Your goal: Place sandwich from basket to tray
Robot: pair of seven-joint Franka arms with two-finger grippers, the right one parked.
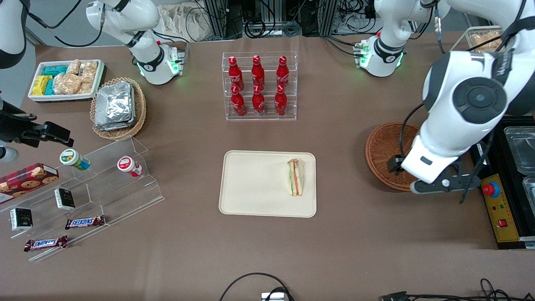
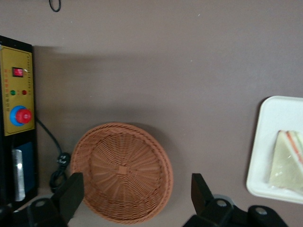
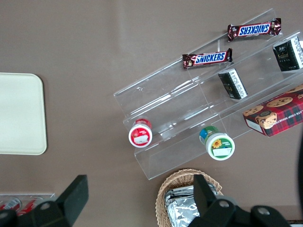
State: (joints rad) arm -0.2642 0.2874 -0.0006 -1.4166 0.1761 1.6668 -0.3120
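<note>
Our tool (image 2: 136,198) is hanging released above the round reddish-brown woven wicker basket (image 2: 122,171), its two dark fingers (image 2: 72,193) spread wide with nothing between them. We are seeing the small triangular white-bread sandwich (image 1: 295,177) lying on the flat cream-beige plastic tray (image 1: 255,184), near the tray edge closest to the basket, on the brown bench (image 1: 342,234).

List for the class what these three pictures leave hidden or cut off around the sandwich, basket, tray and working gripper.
1. Basket: in the front view the working arm covers part of it.
2. Sandwich and tray: cut by the left wrist picture's edge.
3. Gripper, open above the empty basket: its fingertips alone show in the left wrist picture; the front view hides part of it under the arm.
4. Tray in the right wrist view: one end only.
</note>
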